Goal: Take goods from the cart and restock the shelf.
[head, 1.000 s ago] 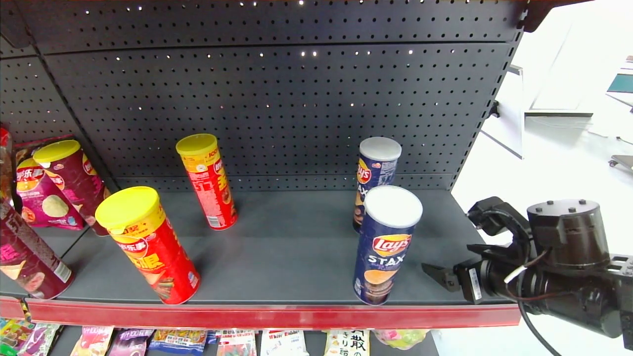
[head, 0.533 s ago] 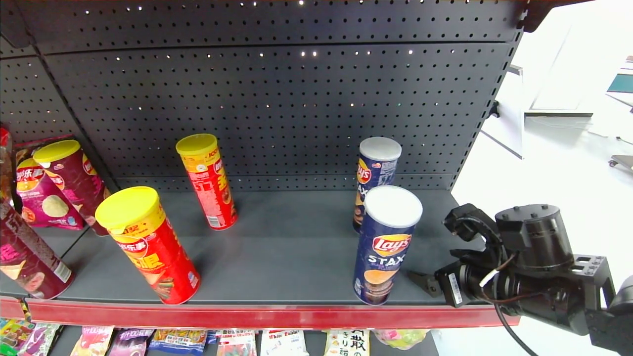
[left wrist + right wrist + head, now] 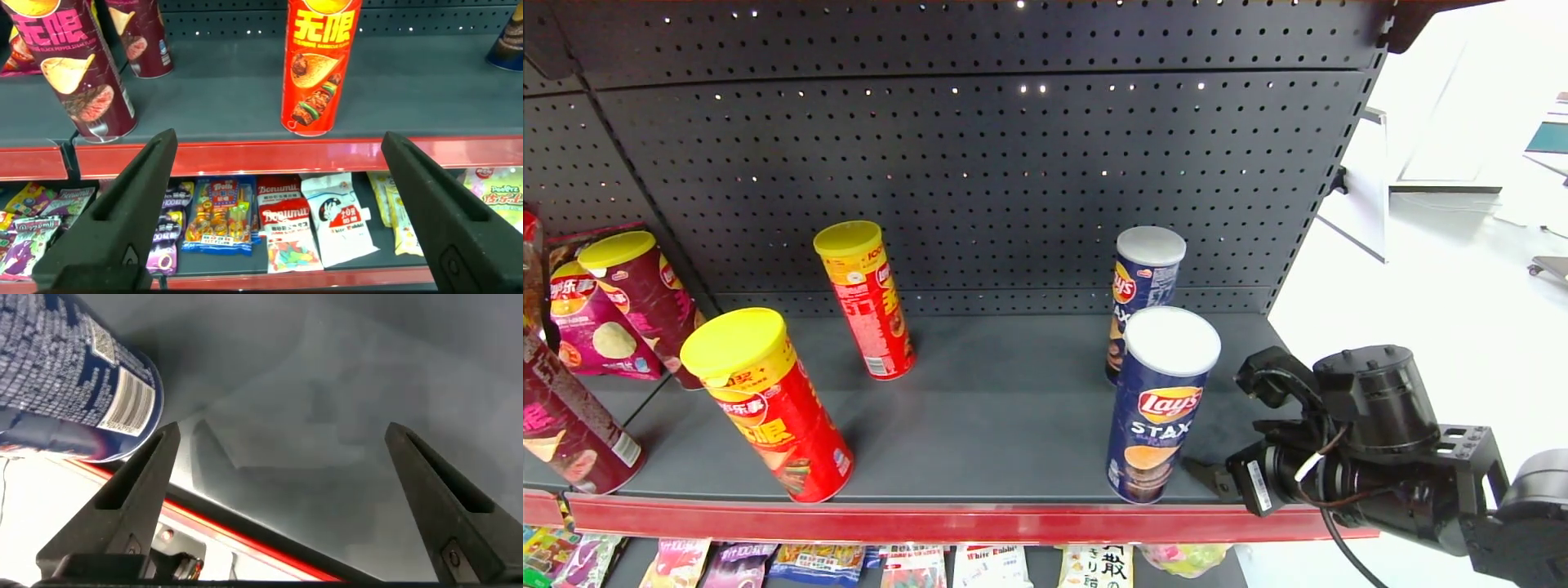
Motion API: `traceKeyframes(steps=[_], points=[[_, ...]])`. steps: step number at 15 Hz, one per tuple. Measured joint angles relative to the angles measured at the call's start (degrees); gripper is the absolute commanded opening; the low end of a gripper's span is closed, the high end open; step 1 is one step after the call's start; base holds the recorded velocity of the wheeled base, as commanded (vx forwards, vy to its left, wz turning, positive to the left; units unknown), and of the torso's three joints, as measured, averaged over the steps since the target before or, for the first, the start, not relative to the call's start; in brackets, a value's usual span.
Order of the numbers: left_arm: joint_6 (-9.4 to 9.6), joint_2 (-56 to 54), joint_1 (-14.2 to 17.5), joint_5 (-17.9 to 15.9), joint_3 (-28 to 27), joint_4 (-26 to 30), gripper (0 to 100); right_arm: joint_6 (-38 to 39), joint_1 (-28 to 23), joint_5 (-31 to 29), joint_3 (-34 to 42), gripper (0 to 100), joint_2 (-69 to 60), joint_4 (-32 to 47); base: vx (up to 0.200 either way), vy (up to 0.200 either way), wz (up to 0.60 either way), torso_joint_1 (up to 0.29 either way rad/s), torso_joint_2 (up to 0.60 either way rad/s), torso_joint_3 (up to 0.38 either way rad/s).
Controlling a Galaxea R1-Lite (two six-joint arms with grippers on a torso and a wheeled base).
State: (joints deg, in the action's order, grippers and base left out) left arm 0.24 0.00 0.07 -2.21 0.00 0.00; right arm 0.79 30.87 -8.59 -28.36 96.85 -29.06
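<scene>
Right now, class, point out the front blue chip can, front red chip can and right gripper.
front blue chip can (image 3: 1158,418), head view, middle of its label
front red chip can (image 3: 776,425), head view, middle of its side
right gripper (image 3: 279,437), right wrist view, midway between its fingertips

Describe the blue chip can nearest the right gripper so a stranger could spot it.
Find the dark grey metal shelf with the red front strip. Near its right end stand two tall navy-blue chip cans with white lids, one behind the other. It is the front can, beside the right gripper, not the rear can.
</scene>
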Motion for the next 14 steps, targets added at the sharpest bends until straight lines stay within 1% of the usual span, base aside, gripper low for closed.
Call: traceKeyframes(steps=[9, 14], points=[[0.02, 0.0, 0.0, 0.0, 0.0, 0.0, 100, -0.1, 0.8, -0.3, -1.8, 100, 1.1, 0.0, 0.000, 0.000, 0.00, 0.000, 0.00, 0.000], [0.02, 0.0, 0.0, 0.0, 0.0, 0.0, 100, -0.1, 2.3, -0.4, -1.9, 100, 1.1, 0.0, 0.000, 0.000, 0.00, 0.000, 0.00, 0.000]])
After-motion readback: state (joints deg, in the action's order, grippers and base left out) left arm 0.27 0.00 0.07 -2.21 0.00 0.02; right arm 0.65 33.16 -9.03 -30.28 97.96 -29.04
